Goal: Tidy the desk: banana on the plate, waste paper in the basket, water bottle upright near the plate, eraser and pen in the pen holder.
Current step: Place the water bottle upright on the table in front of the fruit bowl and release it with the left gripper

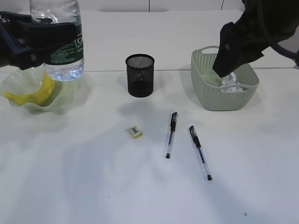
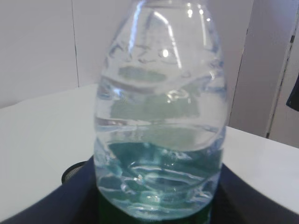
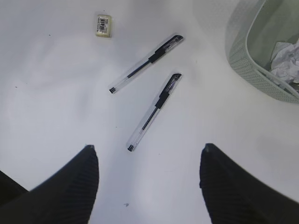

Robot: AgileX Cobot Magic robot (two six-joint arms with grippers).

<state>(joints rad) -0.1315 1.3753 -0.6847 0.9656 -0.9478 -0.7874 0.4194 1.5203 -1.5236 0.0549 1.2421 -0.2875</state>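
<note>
The green basket [image 1: 224,88] holds crumpled paper [image 1: 231,81]. The plate [image 1: 18,84] holds the banana [image 1: 35,95]. Left fingers [image 1: 21,39] clamp the water bottle [image 1: 58,37] high in front of it. The pen holder [image 1: 139,74] looks empty. Only the right wrist view shows the right fingers [image 3: 70,186] apart, over 2 pens [image 3: 153,109] and the eraser [image 3: 103,25] on the tabletop [image 1: 93,186].

Most of the table [image 1: 70,186] in front is wide open, so there's easy passage along the whole near edge. Mid-table has 3 low things to dodge: the eraser [image 1: 134,131] and 2 pens [image 1: 171,135] [image 1: 200,152] lying close together, with only a narrow lane between the pens. The mesh pen holder [image 1: 140,75] stands alone, with clear gaps on both sides toward the plate [image 1: 70,95] and the basket [image 1: 219,93]. High in front of the plate, the water bottle [image 1: 58,39] hangs upright, clamped in the left gripper [image 1: 32,39]. The right gripper [image 1: 247,42] hangs over the open table in front of the basket.
</note>
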